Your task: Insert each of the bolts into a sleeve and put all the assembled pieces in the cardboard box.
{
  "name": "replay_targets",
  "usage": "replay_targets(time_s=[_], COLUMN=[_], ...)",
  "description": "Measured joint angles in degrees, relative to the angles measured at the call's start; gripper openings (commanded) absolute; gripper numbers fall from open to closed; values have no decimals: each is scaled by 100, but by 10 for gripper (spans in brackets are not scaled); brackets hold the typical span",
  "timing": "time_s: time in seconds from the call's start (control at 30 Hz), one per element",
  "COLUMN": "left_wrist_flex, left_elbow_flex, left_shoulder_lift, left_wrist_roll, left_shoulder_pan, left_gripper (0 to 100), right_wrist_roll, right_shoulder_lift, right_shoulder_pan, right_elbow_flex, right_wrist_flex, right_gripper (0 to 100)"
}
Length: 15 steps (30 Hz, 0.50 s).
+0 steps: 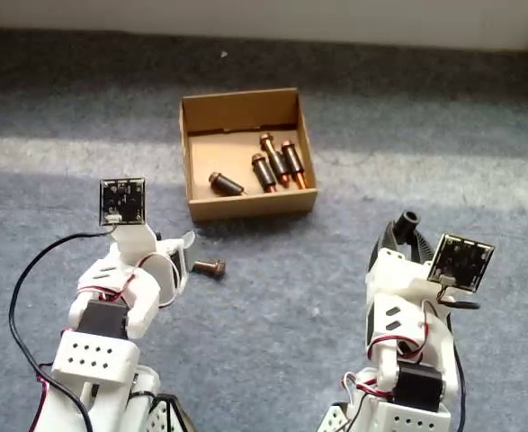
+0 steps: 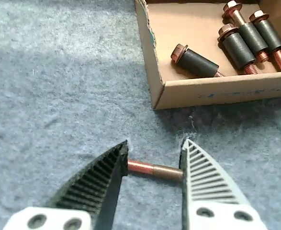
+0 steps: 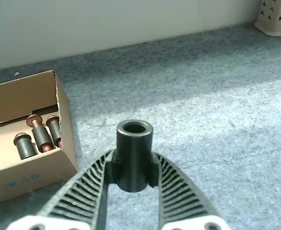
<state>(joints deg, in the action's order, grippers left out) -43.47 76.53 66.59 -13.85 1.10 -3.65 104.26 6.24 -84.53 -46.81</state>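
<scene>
Holding the sleeve (image 3: 134, 143) is the right gripper (image 3: 132, 168), closed on the lower half. The bore points up and the mouth is free. It looks like a rigid dark tube, light, with smooth walls. The ribbed pads should keep it, but a hard push from the bolt could tip it (judgement, not seen).

The left gripper (image 2: 154, 152) has its jaws spread, low over the carpet (image 1: 290, 297), with nothing in it. The last loose bolt (image 2: 152, 169) lies flat on the carpet just past the tips. Its shank runs from one jaw across to the other, and its head is hidden behind one jaw. I can't tell if the tips touch it.

Handling call on the bolt:
- It is small, stiff metal, dense for its size, and nothing about it is fragile.
- The round, smooth shank will roll or squirt out if pinched off-centre; the threaded end gives more bite.
- Closing as it sits would clamp it end to end, which is a weak hold. Better to turn the wrist and grip across the shank close under the head, leaving the threaded end free to enter the bore.

Farther out, the cardboard box (image 1: 250, 205) sits open on the carpet. Four assembled pieces (image 1: 275, 162) lie inside: three close together and one apart. This pair looks like the last one.
</scene>
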Motion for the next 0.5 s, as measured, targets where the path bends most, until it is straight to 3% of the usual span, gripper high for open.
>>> replay_targets(time_s=[0.2, 0.33, 0.5], left_wrist_flex=[0, -273, -1459], left_elbow_flex=[0, -123, -1116], left_shoulder_lift=[0, 0, 0], left_wrist_roll=[2277, 2664, 2980], left_shoulder_pan=[-123, 105, 730], left_gripper=[113, 122, 133], right_wrist_roll=[0, 0, 0], right_shoulder_lift=[0, 0, 0], right_shoulder_pan=[0, 0, 0], right_elbow_flex=[0, 0, 0], right_wrist_flex=[0, 0, 0], right_gripper=[10, 10, 10])
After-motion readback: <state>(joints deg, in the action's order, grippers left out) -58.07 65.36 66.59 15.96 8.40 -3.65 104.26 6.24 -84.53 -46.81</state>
